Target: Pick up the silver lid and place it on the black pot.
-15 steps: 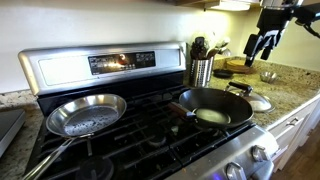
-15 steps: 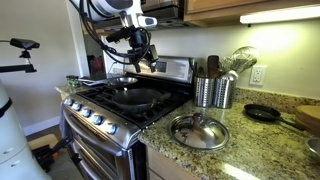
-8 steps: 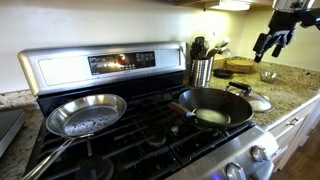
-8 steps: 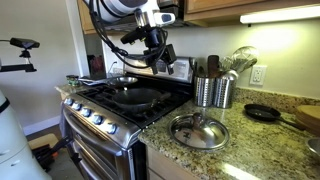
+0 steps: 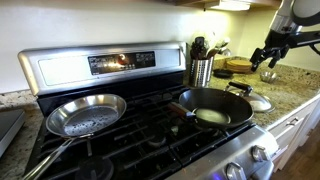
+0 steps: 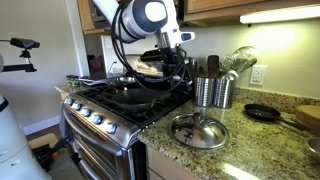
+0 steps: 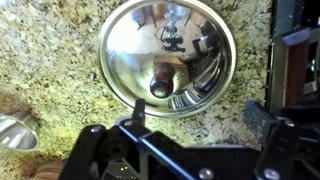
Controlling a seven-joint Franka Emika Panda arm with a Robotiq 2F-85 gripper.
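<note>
The silver lid (image 7: 168, 45) lies dome-up on the granite counter beside the stove, its dark knob (image 7: 162, 82) near its middle. It shows in both exterior views (image 5: 259, 102) (image 6: 198, 131). The black pot (image 5: 212, 107) (image 6: 135, 97) sits empty on a stove burner. My gripper (image 7: 200, 118) is open and empty. It hangs in the air above the counter, with the lid just beyond its fingertips in the wrist view. It shows in both exterior views (image 5: 268, 58) (image 6: 180, 66).
A shiny silver frying pan (image 5: 88, 113) sits on the back left burner. Metal utensil holders (image 5: 201, 70) (image 6: 212, 90) stand behind the lid. A small metal bowl (image 5: 268, 75) (image 7: 12, 130) and a small black pan (image 6: 263, 113) are on the counter.
My arm has moved sideways over the counter and come lower, nearer the lid. The lid and both pans have not moved.
</note>
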